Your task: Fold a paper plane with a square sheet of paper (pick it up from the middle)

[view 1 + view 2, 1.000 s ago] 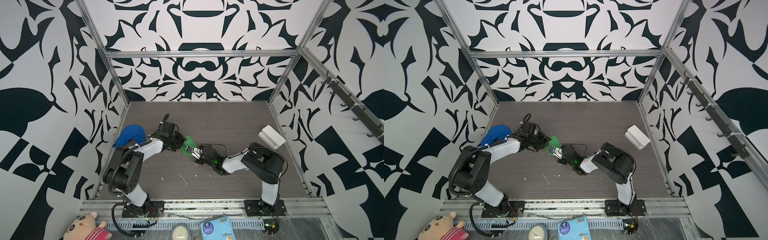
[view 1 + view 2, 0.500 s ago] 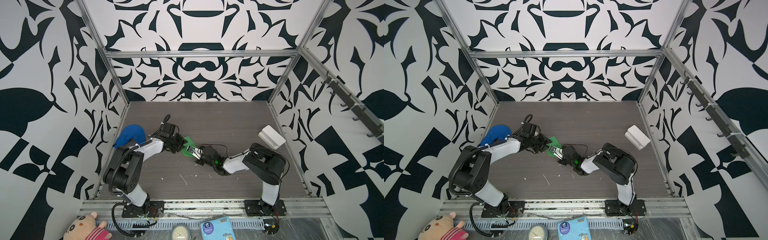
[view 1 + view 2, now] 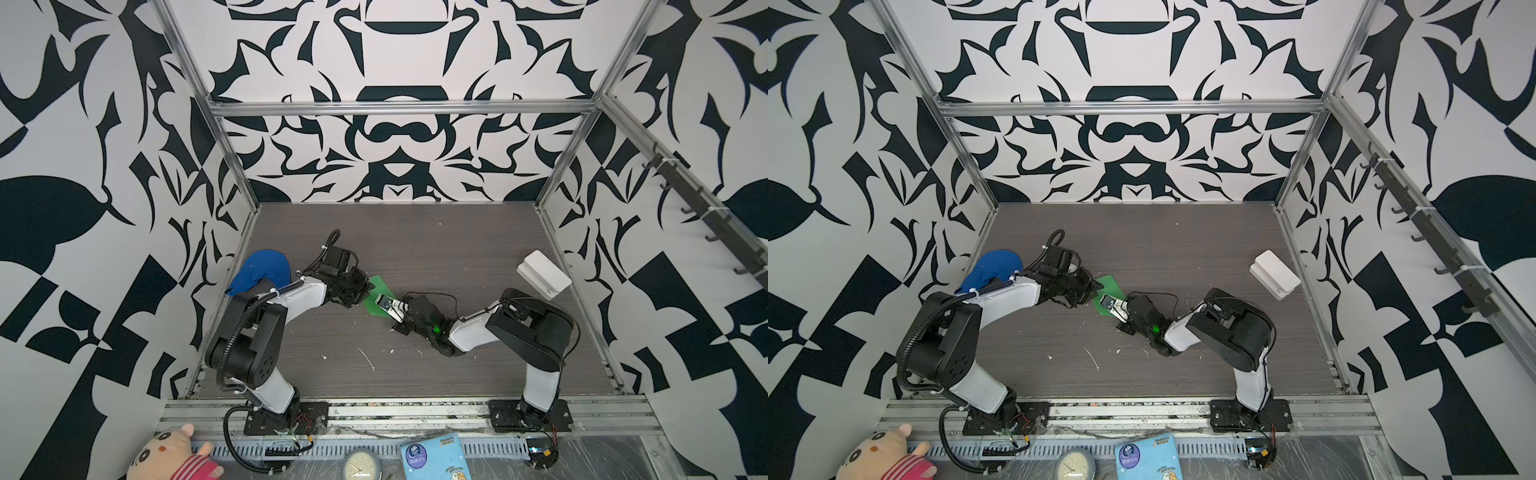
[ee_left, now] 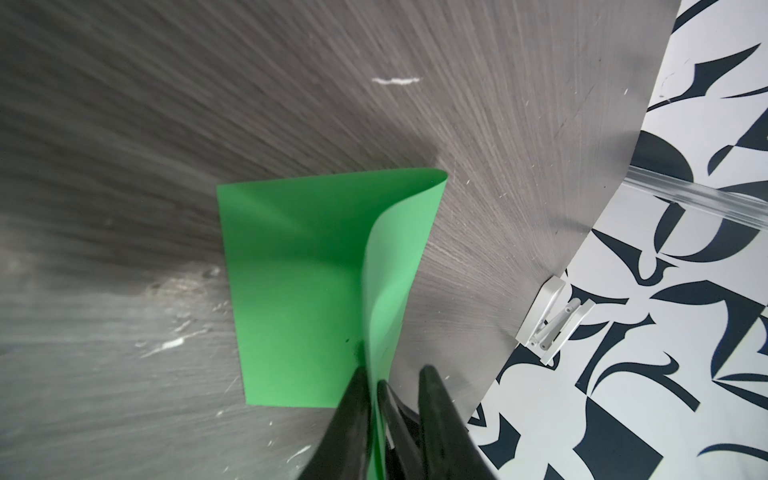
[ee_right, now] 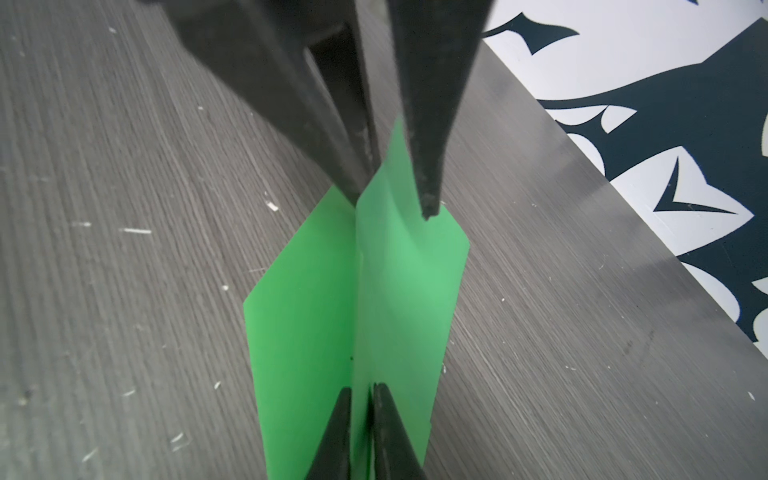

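Right gripper pinches the thin bright green paper sheet at its ridge, left gripper slightly parted; slack there could skew the crease.

The bright green square sheet of paper stands bent along its middle, one half lying flat, the other rising, ridge pinched in my right gripper.

Table, green paper, blue cap, white box
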